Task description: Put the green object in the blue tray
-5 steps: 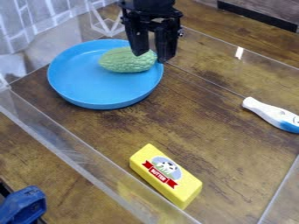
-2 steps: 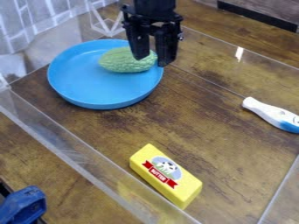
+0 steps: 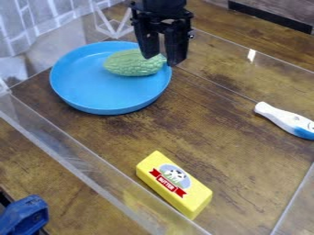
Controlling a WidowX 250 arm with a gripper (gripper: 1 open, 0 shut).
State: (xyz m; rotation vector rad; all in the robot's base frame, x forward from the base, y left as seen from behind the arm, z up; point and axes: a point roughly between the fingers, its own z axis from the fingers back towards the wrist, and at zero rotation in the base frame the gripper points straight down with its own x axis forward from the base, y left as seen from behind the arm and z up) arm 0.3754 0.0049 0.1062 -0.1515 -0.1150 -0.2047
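Green object (image 3: 131,63) half behind gripper (image 3: 162,55)

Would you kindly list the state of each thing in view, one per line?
Gripper: pointing down over the tray's far side, fingers at the gourd; open.
Green gourd: lying in the tray near its far rim, partly behind the gripper.
Blue tray: flat on the table, holding only the gourd.
Yellow block: lying flat, near edge, untouched.
White and blue item: lying at right, untouched.
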